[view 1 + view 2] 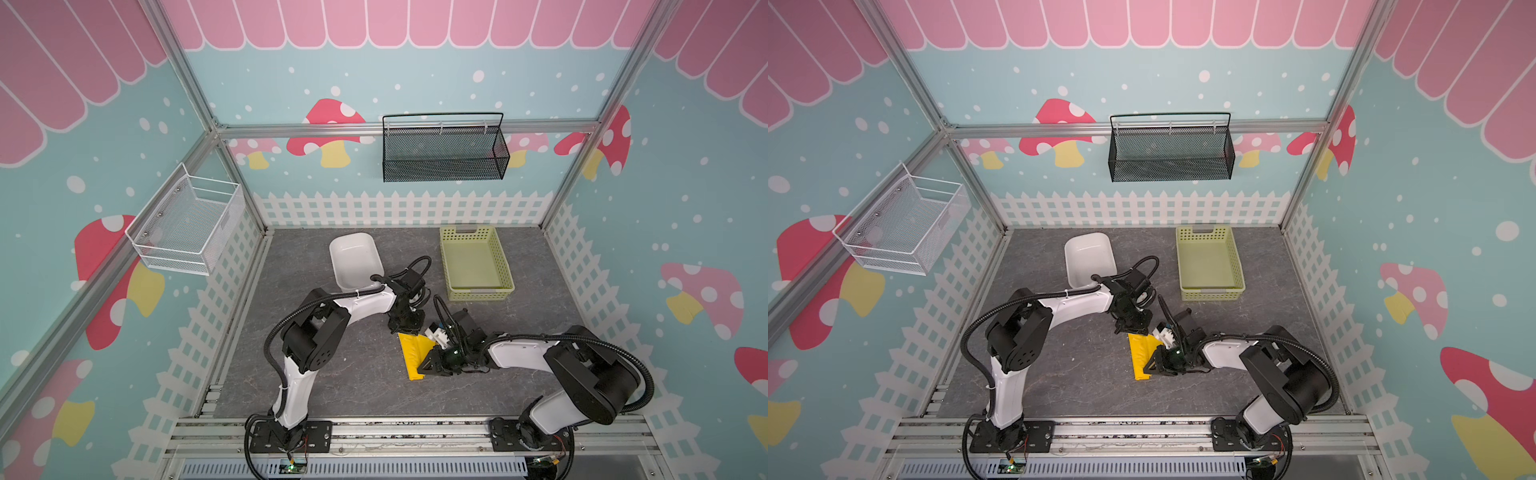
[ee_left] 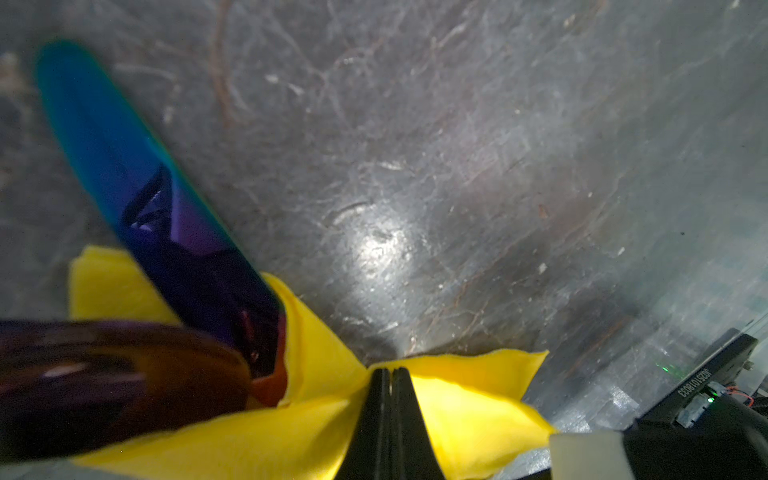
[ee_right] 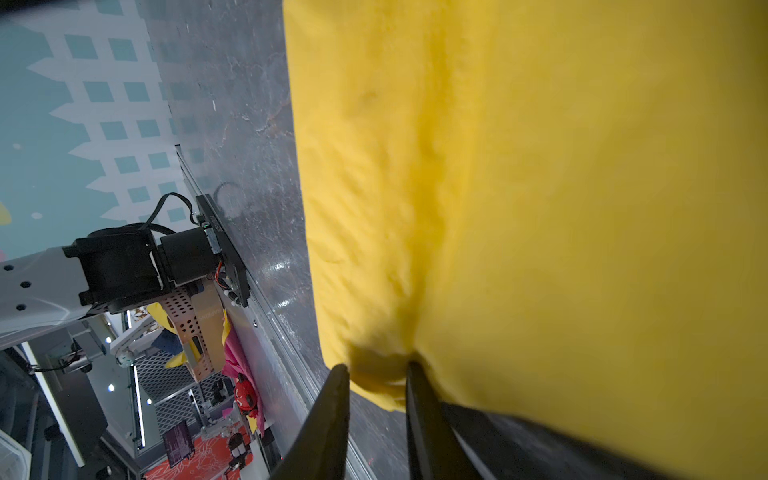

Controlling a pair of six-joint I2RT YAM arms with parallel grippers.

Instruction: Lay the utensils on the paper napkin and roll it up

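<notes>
Napkin (image 1: 410, 353) lies near-to-far: left end effector (image 2: 390, 376) pinches far end, right end effector (image 3: 377, 368) (slightly spread) straddles near end.

My left gripper (image 2: 388, 370) pinches the napkin (image 2: 469, 399), jaws together; my right gripper (image 3: 376, 366) holds its jaws slightly apart.

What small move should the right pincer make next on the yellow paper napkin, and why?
Probably close the right pincer on the bright yellow paper napkin to grip its loose flap: that pincer's jaws stand apart around a fold, the shut left pincer pins the far end, and the roll looks unfinished.
</notes>
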